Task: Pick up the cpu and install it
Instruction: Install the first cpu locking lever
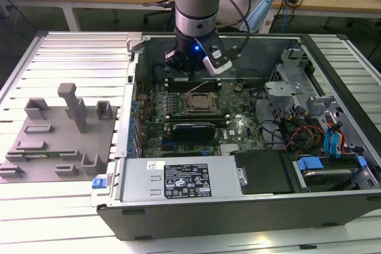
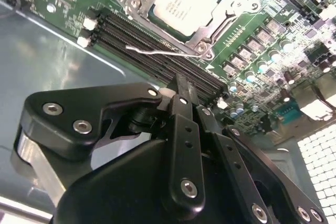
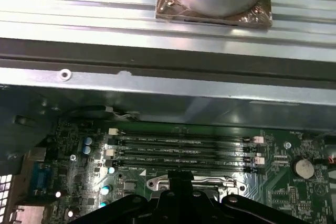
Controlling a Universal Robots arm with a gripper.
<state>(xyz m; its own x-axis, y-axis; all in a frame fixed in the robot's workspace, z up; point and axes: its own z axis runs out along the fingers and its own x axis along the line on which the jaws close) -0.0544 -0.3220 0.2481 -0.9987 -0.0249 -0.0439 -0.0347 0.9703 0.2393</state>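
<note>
The open computer case (image 1: 238,215) takes up the middle and the exterior view's right. A grey fixture tray (image 1: 53,147) lies on the slatted table to its left, and the power supply (image 1: 178,182) runs along the case's near edge. The green motherboard (image 1: 238,126) lies flat inside. The gripper (image 3: 181,176) hangs above its far edge, fingers pressed together with nothing between them. In the second wrist view the cpu (image 2: 181,1) is apart from the gripper, lying flat inside the metal socket frame (image 2: 218,17) at the board's centre. I cannot tell whether the frame is clamped. I judge the chip light, thin and stiff, with a smooth lid that would slip and a delicate underside. The dark green rim on two opposite edges looks like the place to grip. The frame walls crowd those edges and leave little room for fingers. The black memory slots (image 2: 152,45) run just beside the socket. The thin wire lever (image 2: 157,52) lies across them, between gripper and chip. Small capacitors (image 2: 262,51) stand near the frame's other side.
</note>
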